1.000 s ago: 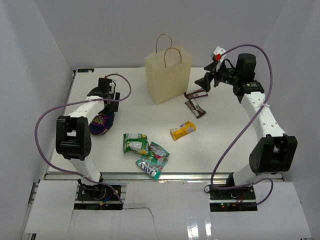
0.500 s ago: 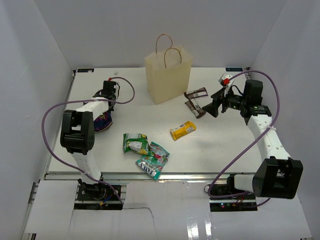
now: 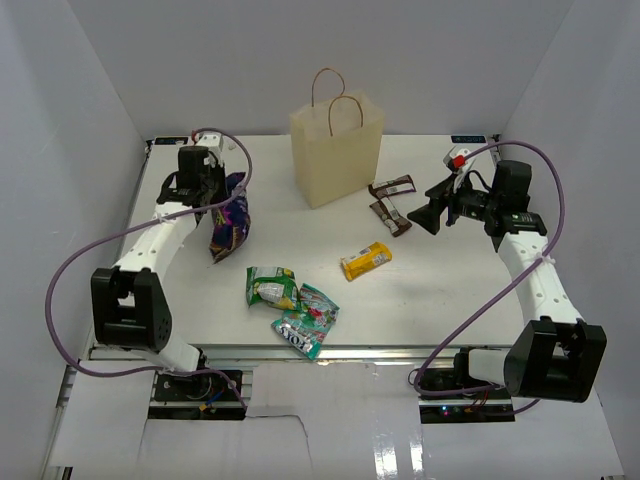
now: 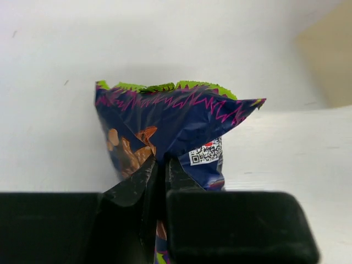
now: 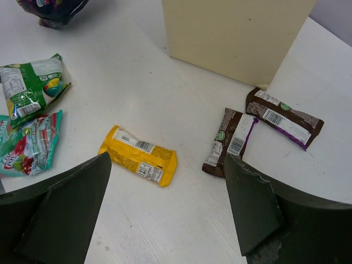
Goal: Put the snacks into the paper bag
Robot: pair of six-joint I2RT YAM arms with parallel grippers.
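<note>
My left gripper (image 3: pixel 222 197) (image 4: pixel 163 163) is shut on a purple candy bag (image 3: pixel 231 226) (image 4: pixel 165 118), which hangs off the table to the left of the paper bag (image 3: pixel 336 150) (image 5: pixel 236 33). The cream paper bag stands upright at the back centre. My right gripper (image 3: pixel 431 207) (image 5: pixel 165 165) is open and hovers above the table, right of two dark brown bars (image 3: pixel 391 187) (image 3: pixel 390 216) (image 5: pixel 283 117) (image 5: pixel 228 141). A yellow bar (image 3: pixel 366 260) (image 5: pixel 138 155) lies mid-table. A green pouch (image 3: pixel 272 287) (image 5: pixel 30 88) and a teal pouch (image 3: pixel 308 320) (image 5: pixel 30 146) lie near the front.
White walls close in the table (image 3: pixel 450 290) at the back and on both sides. Purple cables loop from each arm over the table's left and right edges.
My left gripper shut on the purple candy bag and lifted it off the table, toward the back. The right arm came down over the brown bars, then held still.
</note>
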